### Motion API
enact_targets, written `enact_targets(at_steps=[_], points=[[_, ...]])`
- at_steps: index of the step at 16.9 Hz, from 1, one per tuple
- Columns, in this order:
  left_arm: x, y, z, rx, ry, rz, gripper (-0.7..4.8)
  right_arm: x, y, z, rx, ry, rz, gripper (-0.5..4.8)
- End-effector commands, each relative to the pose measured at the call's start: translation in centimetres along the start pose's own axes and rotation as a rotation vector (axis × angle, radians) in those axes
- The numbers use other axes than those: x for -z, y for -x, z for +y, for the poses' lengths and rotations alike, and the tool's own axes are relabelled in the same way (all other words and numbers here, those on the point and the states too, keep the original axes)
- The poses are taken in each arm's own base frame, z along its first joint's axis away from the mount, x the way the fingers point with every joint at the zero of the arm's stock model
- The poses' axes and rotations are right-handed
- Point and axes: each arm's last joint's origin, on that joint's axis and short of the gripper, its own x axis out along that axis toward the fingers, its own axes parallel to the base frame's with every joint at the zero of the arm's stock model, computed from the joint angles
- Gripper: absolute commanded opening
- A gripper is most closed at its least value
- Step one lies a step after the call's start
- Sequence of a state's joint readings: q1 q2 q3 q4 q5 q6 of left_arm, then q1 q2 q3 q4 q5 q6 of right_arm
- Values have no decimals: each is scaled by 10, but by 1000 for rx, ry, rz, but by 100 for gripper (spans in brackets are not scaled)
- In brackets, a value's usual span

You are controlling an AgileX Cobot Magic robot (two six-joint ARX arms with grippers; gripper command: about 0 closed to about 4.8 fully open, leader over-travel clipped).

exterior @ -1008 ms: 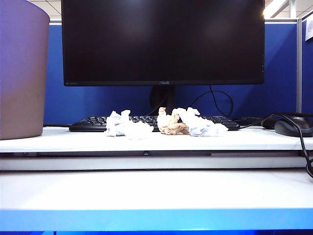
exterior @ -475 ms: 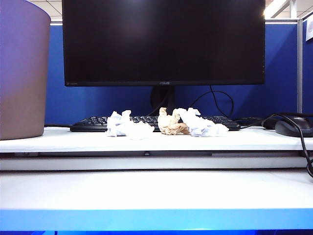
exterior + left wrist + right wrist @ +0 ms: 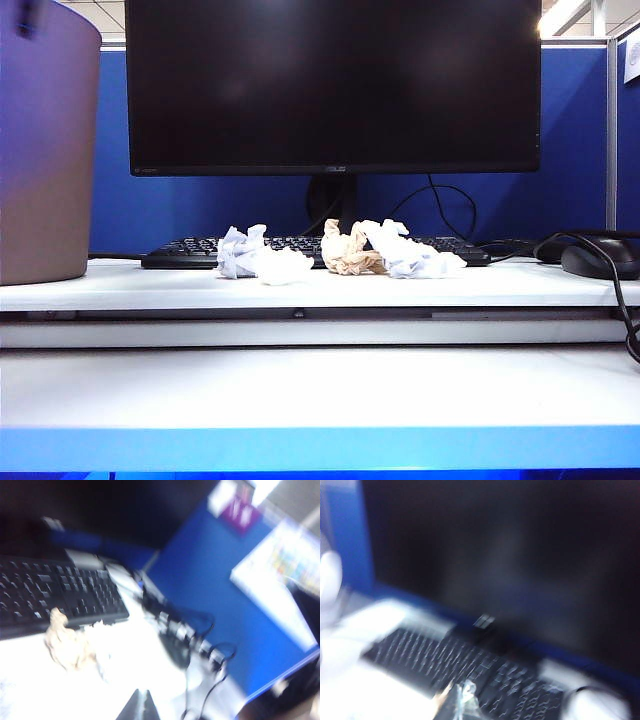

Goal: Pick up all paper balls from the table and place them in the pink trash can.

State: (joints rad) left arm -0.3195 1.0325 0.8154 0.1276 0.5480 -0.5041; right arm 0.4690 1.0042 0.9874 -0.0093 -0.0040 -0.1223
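The paper balls (image 3: 340,252) sit mid-frame on the table (image 3: 320,390) before the keyboard (image 3: 190,252), with the pink trash can (image 3: 45,150) at the far left. The left gripper (image 3: 139,706) and right gripper (image 3: 457,702), blurred at their views' lower edges, are both clenched and empty.

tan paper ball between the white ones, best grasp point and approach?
Grip the tan paper ball across its upper lobe, coming from above. It pokes up clear, while lower down it presses against the white wad on its right and backs onto the keyboard, so a side approach looks blocked. Both the left gripper and the right gripper are shut, so open one first.
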Motion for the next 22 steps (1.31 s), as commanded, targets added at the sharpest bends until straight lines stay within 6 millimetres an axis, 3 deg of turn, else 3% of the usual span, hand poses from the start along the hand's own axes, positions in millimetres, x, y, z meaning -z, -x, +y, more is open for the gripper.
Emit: enact_targets(at_steps=[1, 2, 3, 5, 6, 9, 13, 22], points=[[14, -19, -1, -168, -161, 47, -5, 23, -63, 5, -67, 0, 234, 216], [22, -28, 3, -202, -210, 95, -5, 39, -85, 8, -112, -9, 337, 225], [28, -34, 8, -225, -224, 131, -4, 54, -101, 10, -127, -15, 391, 288], [39, -47, 21, -248, -223, 202, 27, 83, -123, 13, -109, -9, 478, 479], [45, -53, 28, -256, -246, 237, 96, 100, -133, 14, -94, -5, 529, 479], [51, -70, 42, -286, -309, 221, 228, 121, -147, 15, -64, 5, 571, 479], [57, -86, 55, -312, -350, 184, 466, 136, -156, 17, -60, 10, 599, 479], [92, -118, 93, -379, -371, 218, 479, 157, -161, 18, -18, 36, 685, 479]])
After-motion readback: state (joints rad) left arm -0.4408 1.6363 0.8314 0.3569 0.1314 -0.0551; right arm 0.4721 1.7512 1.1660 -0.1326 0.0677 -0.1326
